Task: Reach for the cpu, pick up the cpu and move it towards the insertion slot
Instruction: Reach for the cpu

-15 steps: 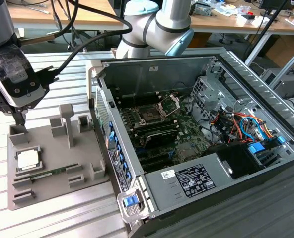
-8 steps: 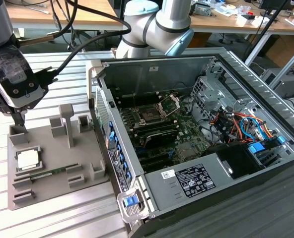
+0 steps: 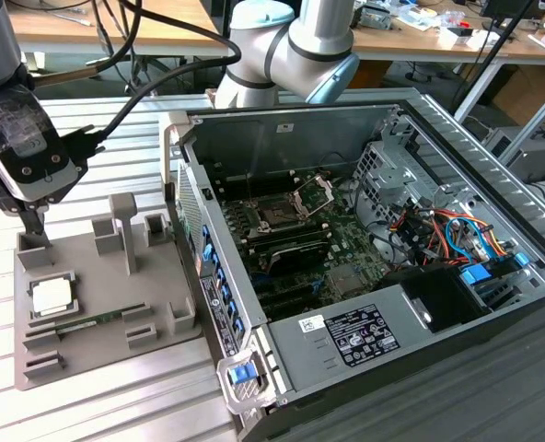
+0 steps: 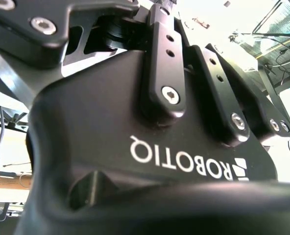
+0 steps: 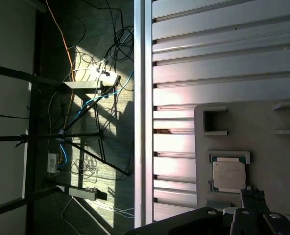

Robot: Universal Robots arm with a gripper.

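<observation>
The cpu [image 3: 52,296] is a pale silver square lying flat in a recess of the grey tray [image 3: 98,354], at the exterior view's left. My gripper [image 3: 34,232] hangs just above the tray's back left corner, a short way behind the cpu and apart from it. In the first wrist view the cpu [image 5: 229,175] lies in its recess, with dark parts of the gripper [image 5: 250,213] close beside it. The second wrist view looks at the gripper's black body [image 4: 159,147] from close up. The insertion slot [image 3: 278,215] sits on the green motherboard inside the open computer case, its metal load plate raised.
A long green memory stick [image 3: 86,324] lies in the tray in front of the cpu. Grey posts [image 3: 123,230] rise from the tray. The open case's wall [image 3: 194,239] stands between tray and motherboard. The slatted metal table [image 5: 223,58] ends at an edge beside cables on the floor [image 5: 86,98].
</observation>
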